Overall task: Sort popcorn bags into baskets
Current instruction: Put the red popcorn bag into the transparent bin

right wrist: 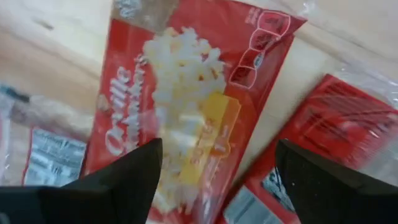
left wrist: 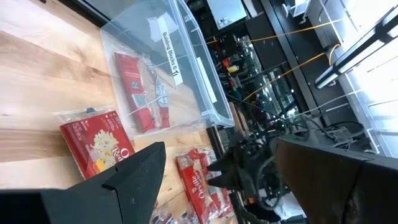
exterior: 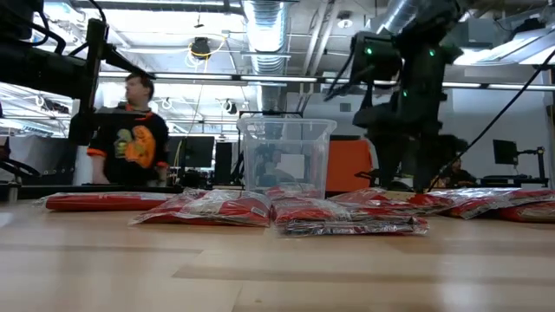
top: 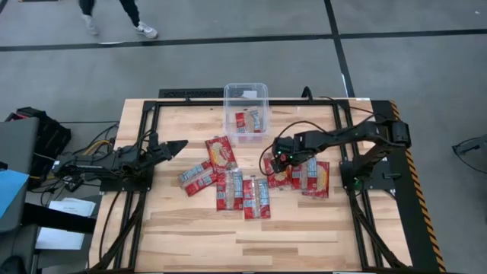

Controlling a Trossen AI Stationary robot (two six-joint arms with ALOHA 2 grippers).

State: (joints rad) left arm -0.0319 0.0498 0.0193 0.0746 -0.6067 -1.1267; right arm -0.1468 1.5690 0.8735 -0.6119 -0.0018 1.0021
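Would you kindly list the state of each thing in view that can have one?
Clear bin: upright, open-topped, at least one popcorn bag inside.
Remaining popcorn bags: flat on the table, some overlapping.
Right tool: open, above a bag, holding nothing.
Left tool: open, empty, at the table's left side.

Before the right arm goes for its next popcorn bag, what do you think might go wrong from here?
1. The right gripper hangs open over a popcorn bag that overlaps a neighbouring bag, so it might lift two, or drag the second.
2. The clear bin is narrow and sits beyond the pile; a bag released off-centre could catch its rim.
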